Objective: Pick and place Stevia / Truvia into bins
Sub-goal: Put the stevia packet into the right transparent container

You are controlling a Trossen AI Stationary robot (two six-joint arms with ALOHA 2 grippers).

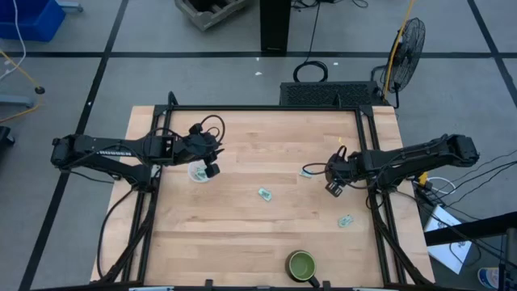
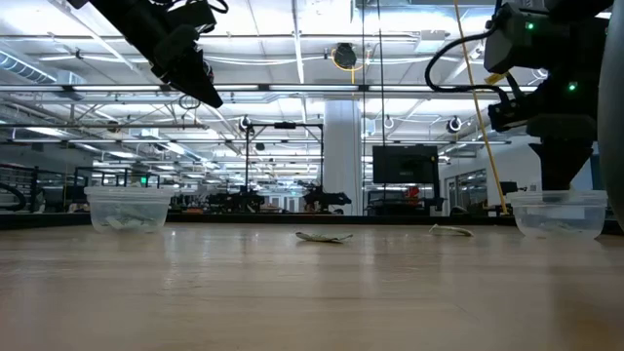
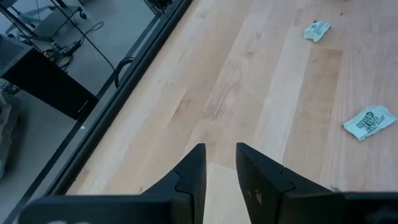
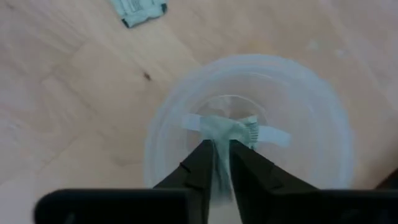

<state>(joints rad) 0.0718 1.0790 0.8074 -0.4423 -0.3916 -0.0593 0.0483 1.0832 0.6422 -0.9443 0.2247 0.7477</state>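
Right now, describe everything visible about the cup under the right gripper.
The cup is a small round container of translucent whitish plastic, standing upright and open-topped on the wooden table near its right edge. The right gripper hangs directly above its mouth, fingers close together with a pale green sachet below the tips, inside the rim. White strips lie across its bottom. In the low view its wall looks cloudy and ribbed near the top.

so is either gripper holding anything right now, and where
The right gripper has let a sachet go into a cup; the left gripper holds nothing.
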